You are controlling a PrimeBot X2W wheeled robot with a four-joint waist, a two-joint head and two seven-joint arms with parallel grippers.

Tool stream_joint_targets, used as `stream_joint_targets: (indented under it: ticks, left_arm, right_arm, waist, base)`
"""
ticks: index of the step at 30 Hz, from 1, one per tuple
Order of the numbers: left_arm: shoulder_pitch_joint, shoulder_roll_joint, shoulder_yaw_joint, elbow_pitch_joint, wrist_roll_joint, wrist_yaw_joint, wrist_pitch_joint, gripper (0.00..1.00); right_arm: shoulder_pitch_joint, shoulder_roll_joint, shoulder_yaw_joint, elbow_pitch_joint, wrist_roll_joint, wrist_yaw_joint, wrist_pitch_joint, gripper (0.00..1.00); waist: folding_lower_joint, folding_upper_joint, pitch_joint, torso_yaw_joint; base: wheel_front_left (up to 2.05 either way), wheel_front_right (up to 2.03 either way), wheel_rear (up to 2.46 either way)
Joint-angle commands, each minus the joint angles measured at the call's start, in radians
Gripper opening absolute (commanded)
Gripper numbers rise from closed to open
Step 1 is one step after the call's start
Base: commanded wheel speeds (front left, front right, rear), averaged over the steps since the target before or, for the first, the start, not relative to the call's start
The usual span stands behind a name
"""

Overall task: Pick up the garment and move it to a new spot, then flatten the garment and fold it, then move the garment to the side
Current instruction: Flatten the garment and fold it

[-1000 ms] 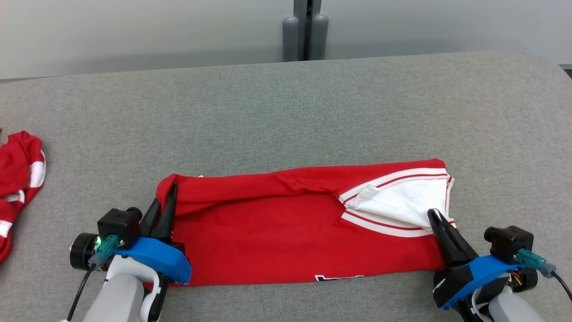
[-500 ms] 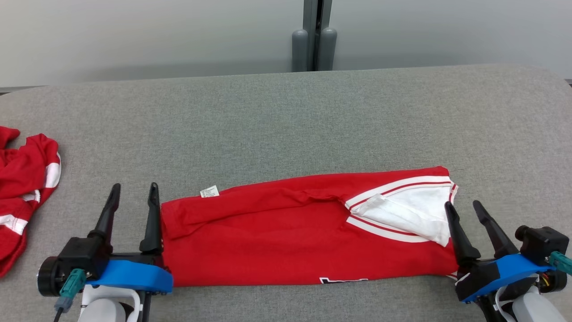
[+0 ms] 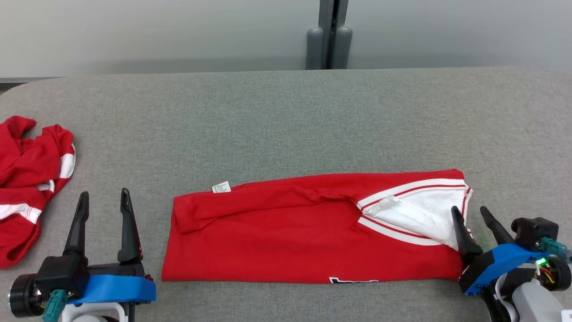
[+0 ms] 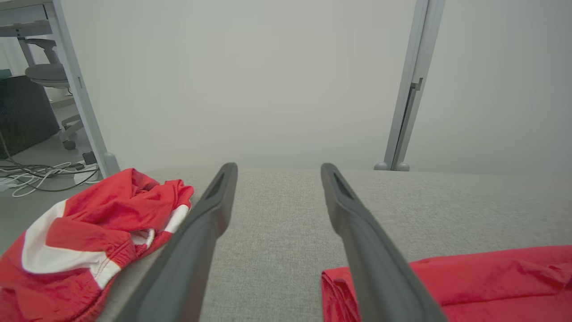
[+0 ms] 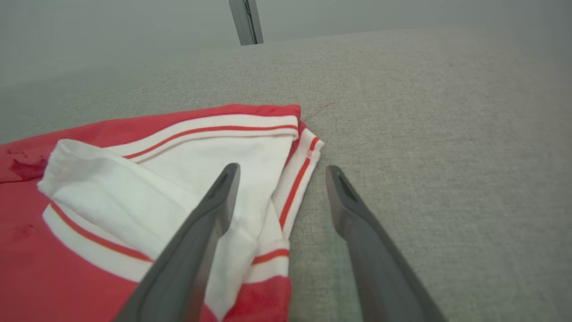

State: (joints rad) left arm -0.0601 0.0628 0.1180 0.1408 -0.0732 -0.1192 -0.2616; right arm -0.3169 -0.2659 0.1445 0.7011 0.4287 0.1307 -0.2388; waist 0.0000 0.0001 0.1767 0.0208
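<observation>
The garment (image 3: 286, 232) is a red shirt with white, red-striped trim, folded into a long band that lies flat on the grey table (image 3: 286, 120). Its white collar end (image 5: 187, 179) points right. My left gripper (image 3: 103, 198) stands open a short way left of the shirt's left end (image 4: 469, 286), touching nothing. At the shirt's right end my right gripper (image 3: 470, 212) is open too; its left finger (image 5: 201, 232) hovers over the white trim and its right finger is over bare table. Neither gripper holds any cloth.
A second red-and-white garment (image 3: 27, 179) lies crumpled at the table's left edge (image 4: 85, 241). A grey post (image 3: 330, 40) stands behind the far edge. Beyond the left edge, the left wrist view shows an office chair and floor cables (image 4: 40, 172).
Both grippers were shut on the shirt's ends a second ago; both have opened and drawn back, the left one clear of the cloth. The camera has also shifted.
</observation>
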Motion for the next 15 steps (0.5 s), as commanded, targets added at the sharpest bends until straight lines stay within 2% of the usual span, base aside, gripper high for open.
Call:
stream_joint_targets:
  ticks: [1, 11, 12, 13, 14, 15]
  left_arm:
    - [0.009, -0.002, 0.003, -0.004, 0.01, 0.004, -0.005, 1.0]
    - [0.018, -0.01, 0.005, 0.01, 0.035, 0.011, -0.005, 1.0]
    - [0.019, -0.01, 0.005, 0.011, 0.035, 0.011, -0.005, 1.0]
    - [0.019, -0.011, 0.005, 0.011, 0.036, 0.012, -0.005, 1.0]
    - [0.019, -0.011, 0.004, 0.013, 0.036, 0.013, -0.005, 1.0]
    - [0.02, -0.011, 0.004, 0.014, 0.037, 0.014, -0.005, 1.0]
  right_arm:
    - [-0.013, 0.005, 0.001, 0.015, 0.003, 0.0, 0.002, 1.0]
    - [-0.057, 0.043, 0.061, 0.186, 0.018, 0.0, 0.026, 1.0]
    - [-0.059, 0.048, 0.071, 0.192, 0.024, 0.001, 0.025, 0.76]
    - [-0.06, 0.053, 0.082, 0.198, 0.029, 0.001, 0.024, 0.43]
    - [-0.063, 0.054, 0.09, 0.204, 0.035, 0.001, 0.022, 0.0]
    - [-0.064, 0.055, 0.098, 0.209, 0.041, 0.001, 0.021, 0.0]
  waist:
    - [0.0, -0.0001, 0.003, 0.004]
    - [0.0, -0.0001, 0.007, 0.019]
    - [0.0, -0.0001, 0.008, 0.019]
    - [0.0, -0.0001, 0.007, 0.018]
    - [0.0, -0.0001, 0.007, 0.018]
    - [0.0, -0.0001, 0.006, 0.016]
  base:
    - [0.0, 0.0, 0.0]
    - [0.0, 0.0, 0.0]
    - [0.0, 0.0, 0.0]
    - [0.0, 0.0, 0.0]
    - [0.0, 0.0, 0.0]
    - [0.0, 0.0, 0.0]
